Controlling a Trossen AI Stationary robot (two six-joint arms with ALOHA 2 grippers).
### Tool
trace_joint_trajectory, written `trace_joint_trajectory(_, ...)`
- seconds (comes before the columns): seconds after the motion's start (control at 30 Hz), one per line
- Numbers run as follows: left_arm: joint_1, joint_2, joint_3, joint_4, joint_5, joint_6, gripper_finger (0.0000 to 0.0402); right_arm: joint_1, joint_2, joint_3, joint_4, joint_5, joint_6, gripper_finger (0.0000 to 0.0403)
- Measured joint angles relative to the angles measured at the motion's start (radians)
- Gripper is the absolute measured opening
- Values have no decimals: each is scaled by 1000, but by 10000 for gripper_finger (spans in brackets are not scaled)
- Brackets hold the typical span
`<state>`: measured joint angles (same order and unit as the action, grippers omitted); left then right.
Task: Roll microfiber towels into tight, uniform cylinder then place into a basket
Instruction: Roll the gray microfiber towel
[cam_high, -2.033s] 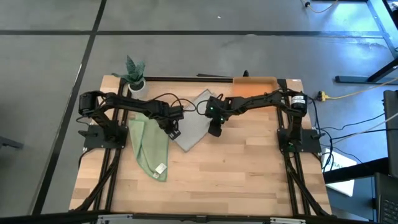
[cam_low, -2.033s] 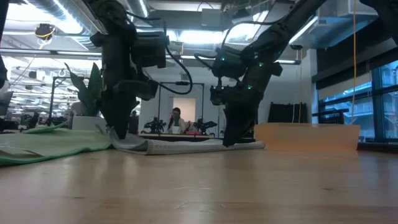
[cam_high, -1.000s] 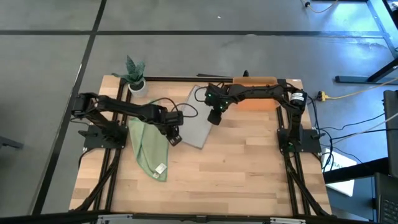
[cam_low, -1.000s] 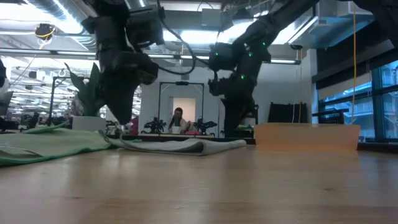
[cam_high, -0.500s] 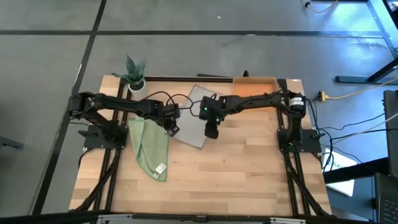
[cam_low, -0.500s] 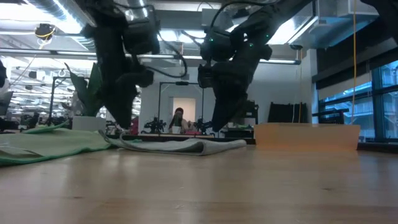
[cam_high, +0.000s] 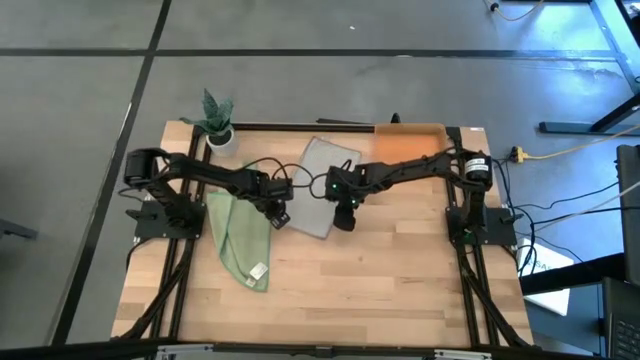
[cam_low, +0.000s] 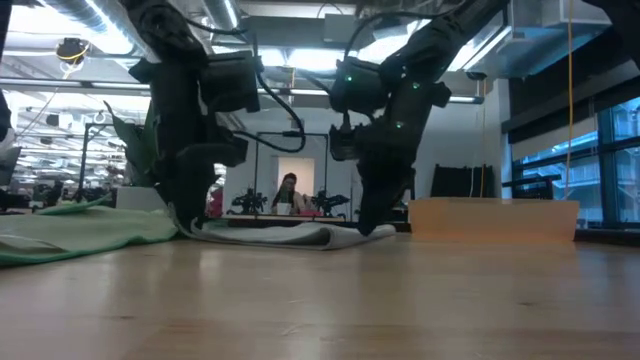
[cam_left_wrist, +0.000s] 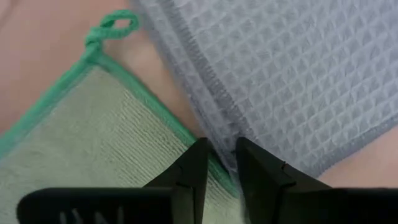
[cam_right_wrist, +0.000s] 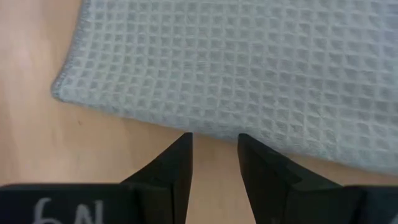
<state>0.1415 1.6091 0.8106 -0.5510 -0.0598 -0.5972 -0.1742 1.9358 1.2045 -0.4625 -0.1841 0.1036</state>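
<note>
Wooden table; both grippers' jaws slightly parted (empty) over grey towel

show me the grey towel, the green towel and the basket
grey towel (cam_high: 318, 190), high view, middle of its flat weave
green towel (cam_high: 240, 235), high view, centre of the cloth
basket (cam_low: 493, 220), low view, its orange front wall

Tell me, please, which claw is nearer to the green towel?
Left. The left claw is at the green towel's edge, where it meets the grey towel. The right claw is across the grey towel, at its opposite edge.
</note>
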Motion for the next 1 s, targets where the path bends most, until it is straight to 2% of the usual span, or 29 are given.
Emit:
trace_joint_trajectory(0.5,-121,27,0,146,71,-82,80,-58,0,0,-18,113,-8,129)
trace_joint_trajectory(0.67,-143,28,0,168,48,-129,80,-68,-4,0,-20,165,-26,129)
trace_joint_trajectory(0.83,-122,2,-2,128,36,-148,80,-57,-62,13,-76,166,-45,129)
trace_joint_trajectory(1.0,-87,-76,-2,65,14,-161,80,-42,-160,19,-88,166,-74,129)
